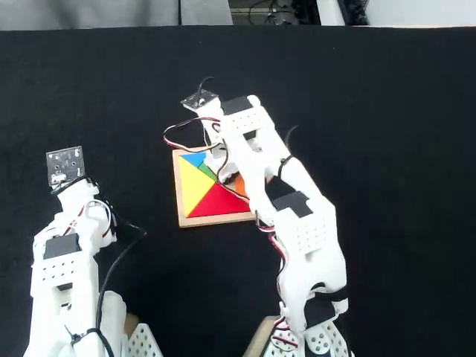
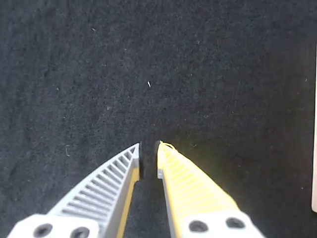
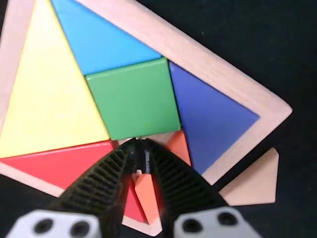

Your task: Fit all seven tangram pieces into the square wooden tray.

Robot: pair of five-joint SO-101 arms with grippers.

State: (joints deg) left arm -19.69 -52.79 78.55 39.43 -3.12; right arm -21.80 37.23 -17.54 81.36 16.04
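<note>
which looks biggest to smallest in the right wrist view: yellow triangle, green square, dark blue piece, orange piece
1. yellow triangle
2. green square
3. dark blue piece
4. orange piece, though its place is unsure because the right gripper covers most of it

The right hand [image 3: 139,147] hangs over the wooden tray [image 3: 218,64], its black fingers closed on nothing, with an orange piece [image 3: 146,194] beneath them. In the tray lie a yellow triangle [image 3: 49,99], a light blue triangle [image 3: 99,39], a green square [image 3: 133,99], a dark blue piece [image 3: 208,119] and a red triangle [image 3: 49,166], fitted edge to edge. A tan wooden shape [image 3: 252,181] lies on the black surface [image 3: 257,29] just beside the tray's rim.
</note>
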